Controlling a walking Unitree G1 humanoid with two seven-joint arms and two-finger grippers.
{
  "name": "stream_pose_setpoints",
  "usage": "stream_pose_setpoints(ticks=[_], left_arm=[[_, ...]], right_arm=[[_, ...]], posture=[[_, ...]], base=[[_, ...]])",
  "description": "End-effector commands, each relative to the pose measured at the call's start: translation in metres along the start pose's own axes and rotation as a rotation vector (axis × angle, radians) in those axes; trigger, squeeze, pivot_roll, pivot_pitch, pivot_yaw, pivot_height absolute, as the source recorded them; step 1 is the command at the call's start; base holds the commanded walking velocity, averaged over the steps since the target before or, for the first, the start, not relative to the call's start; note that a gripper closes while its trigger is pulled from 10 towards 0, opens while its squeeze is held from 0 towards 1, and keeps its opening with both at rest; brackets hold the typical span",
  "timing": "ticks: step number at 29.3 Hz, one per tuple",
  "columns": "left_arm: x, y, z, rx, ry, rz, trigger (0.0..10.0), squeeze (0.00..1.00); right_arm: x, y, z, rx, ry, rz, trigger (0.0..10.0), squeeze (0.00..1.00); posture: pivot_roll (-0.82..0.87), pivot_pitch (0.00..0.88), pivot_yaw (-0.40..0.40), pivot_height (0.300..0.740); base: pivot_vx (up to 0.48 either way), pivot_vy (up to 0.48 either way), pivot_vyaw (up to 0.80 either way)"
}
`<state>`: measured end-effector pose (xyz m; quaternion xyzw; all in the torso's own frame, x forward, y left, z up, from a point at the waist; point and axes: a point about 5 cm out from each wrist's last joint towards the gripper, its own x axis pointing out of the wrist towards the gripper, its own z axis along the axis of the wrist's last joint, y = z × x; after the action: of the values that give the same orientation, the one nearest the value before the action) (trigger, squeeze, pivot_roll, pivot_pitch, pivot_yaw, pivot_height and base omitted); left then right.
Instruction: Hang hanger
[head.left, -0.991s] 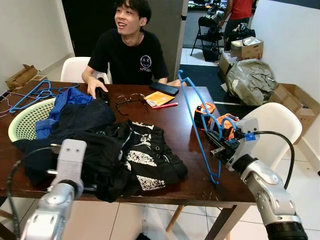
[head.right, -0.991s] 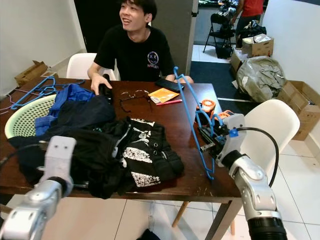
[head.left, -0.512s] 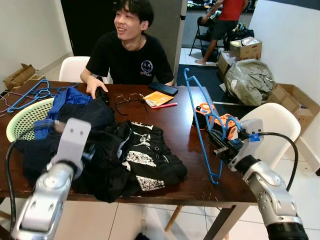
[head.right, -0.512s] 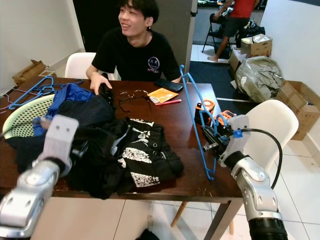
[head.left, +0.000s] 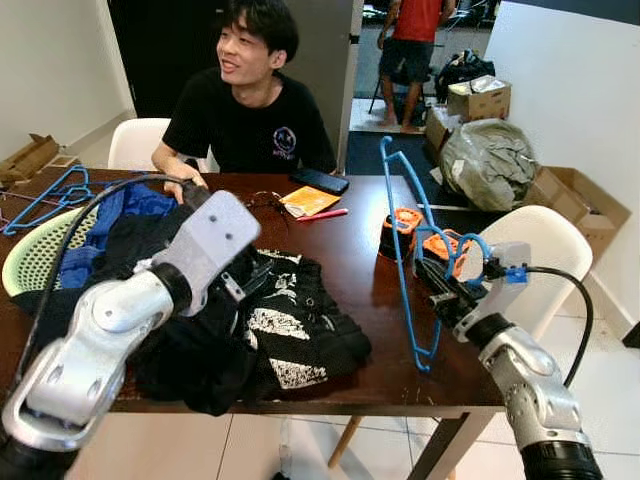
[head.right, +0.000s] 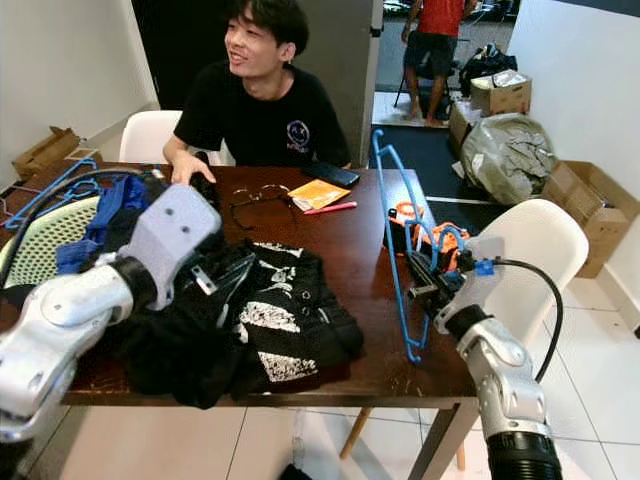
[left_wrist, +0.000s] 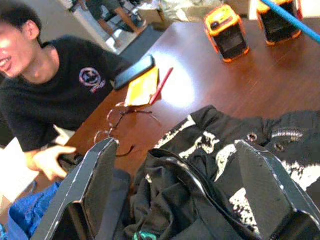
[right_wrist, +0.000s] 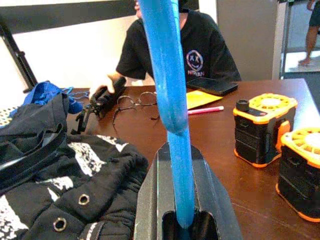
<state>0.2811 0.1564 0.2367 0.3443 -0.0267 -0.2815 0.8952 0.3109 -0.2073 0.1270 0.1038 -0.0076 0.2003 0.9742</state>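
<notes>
A blue hanger (head.left: 398, 255) stands nearly upright over the right side of the brown table (head.left: 350, 250), hook end to the right. My right gripper (head.left: 437, 290) is shut on it near the hook, seen close in the right wrist view as the blue hanger (right_wrist: 172, 100) wedged between the fingers. My left gripper (head.right: 225, 280) hovers open just above a heap of black printed clothing (head.left: 290, 320) in the table's middle. In the left wrist view, its fingers (left_wrist: 97, 180) spread wide with the black clothing (left_wrist: 200, 175) below them.
A person (head.left: 250, 110) sits at the far side, hand on the table. A green basket (head.left: 30, 260) with blue cloth (head.left: 110, 215) and more blue hangers (head.left: 45, 195) lie left. Two orange devices (head.left: 400, 230), glasses (head.left: 262, 203), a phone (head.left: 320, 180); a white chair (head.left: 545, 250) stands right.
My left arm has lifted from the table's near edge and swung forward over the black clothing. The right gripper keeps the hanger in nearly the same place. The camera has shifted slightly.
</notes>
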Motion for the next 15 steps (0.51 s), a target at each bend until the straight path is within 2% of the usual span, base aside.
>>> stream_pose_setpoints(ticks=[1, 2, 4, 5, 6, 7, 9, 11, 15], left_arm=[[0.002, -0.001, -0.005, 0.032, 0.027, -0.036, 10.0, 0.0], [0.003, 0.001, -0.017, 0.07, 0.099, -0.076, 10.0, 0.0], [0.003, 0.001, -0.017, 0.07, 0.099, -0.076, 10.0, 0.0], [0.001, -0.005, -0.026, 0.096, 0.158, -0.153, 10.0, 0.0], [0.001, -0.005, -0.026, 0.096, 0.158, -0.153, 10.0, 0.0], [-0.002, -0.011, -0.035, 0.109, 0.218, -0.214, 10.0, 0.0], [-0.002, -0.011, -0.035, 0.109, 0.218, -0.214, 10.0, 0.0], [-0.005, -0.018, -0.048, 0.12, 0.296, -0.27, 10.0, 0.0], [-0.006, -0.017, -0.051, 0.11, 0.315, -0.266, 10.0, 0.0]], right_arm=[[-0.013, -0.001, -0.042, 0.088, 0.179, -0.035, 10.0, 0.0], [-0.012, -0.002, -0.043, 0.098, 0.18, -0.036, 10.0, 0.0], [-0.012, -0.002, -0.043, 0.098, 0.18, -0.036, 10.0, 0.0], [-0.012, -0.002, -0.044, 0.111, 0.176, -0.04, 10.0, 0.0], [-0.012, -0.002, -0.044, 0.111, 0.176, -0.04, 10.0, 0.0], [-0.012, -0.003, -0.044, 0.119, 0.173, -0.045, 10.0, 0.0], [-0.012, -0.003, -0.044, 0.119, 0.173, -0.045, 10.0, 0.0], [-0.012, -0.003, -0.045, 0.127, 0.17, -0.047, 10.0, 0.0], [-0.012, -0.003, -0.045, 0.13, 0.17, -0.046, 10.0, 0.0]], posture=[[0.0, 0.003, 0.002, 0.74], [-0.01, 0.0, 0.009, 0.74], [-0.01, 0.0, 0.009, 0.74], [-0.01, 0.0, 0.014, 0.74], [-0.01, 0.0, 0.014, 0.74], [-0.01, 0.0, 0.014, 0.74], [-0.01, 0.0, 0.014, 0.74], [-0.01, 0.0, 0.015, 0.74], [-0.01, 0.0, 0.015, 0.74]], base=[[0.0, 0.0, 0.0], [0.0, 0.0, 0.0], [0.0, 0.0, 0.0], [0.0, 0.0, 0.0], [0.0, 0.0, 0.0], [0.0, 0.0, 0.0], [0.0, 0.0, 0.0], [0.0, 0.0, 0.0], [0.0, 0.0, 0.0]])
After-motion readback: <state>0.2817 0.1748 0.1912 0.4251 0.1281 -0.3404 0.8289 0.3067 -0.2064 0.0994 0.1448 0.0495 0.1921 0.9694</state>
